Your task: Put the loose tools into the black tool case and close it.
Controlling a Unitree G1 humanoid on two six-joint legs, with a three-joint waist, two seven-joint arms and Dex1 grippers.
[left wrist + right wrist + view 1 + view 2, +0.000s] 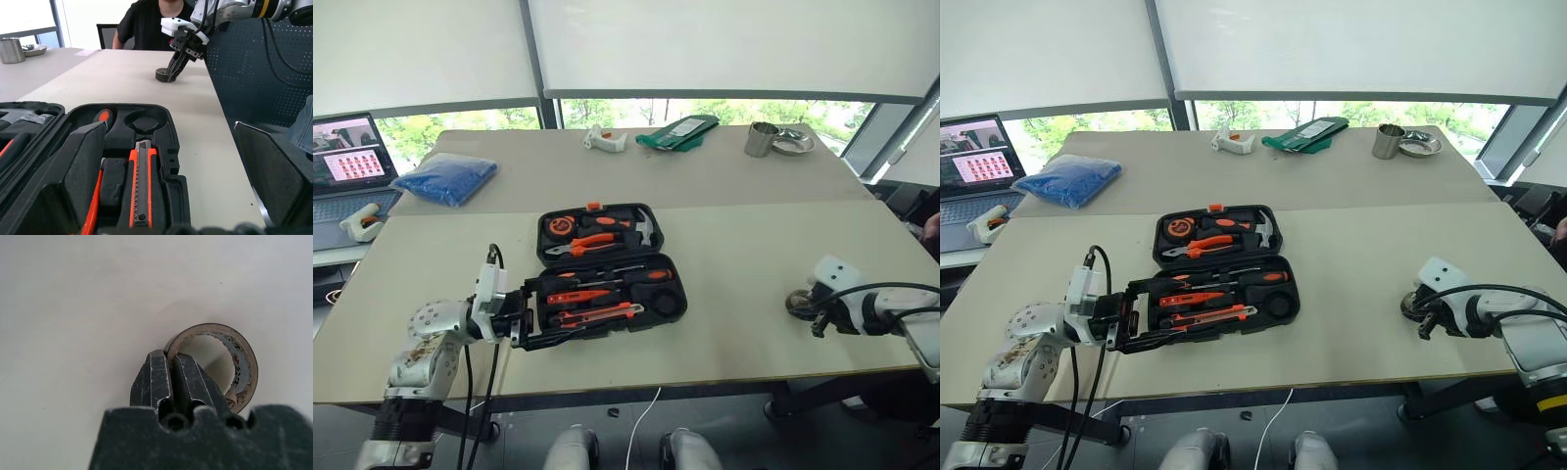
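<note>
Right wrist view showed the right tool (pixel 171 363) pinched shut on the wall of the tape roll (pixel 230 364), one finger inside the ring and one outside, the roll lying flat on the surface (pixel 73 308). The roll sat well to the right of the open tool case (pixel 607 264), whose empty round slot (pixel 668 302) faced it on the case's near right corner. The left tool (pixel 524 328) stood wide open at the case's left edge, gripping nothing.
</note>
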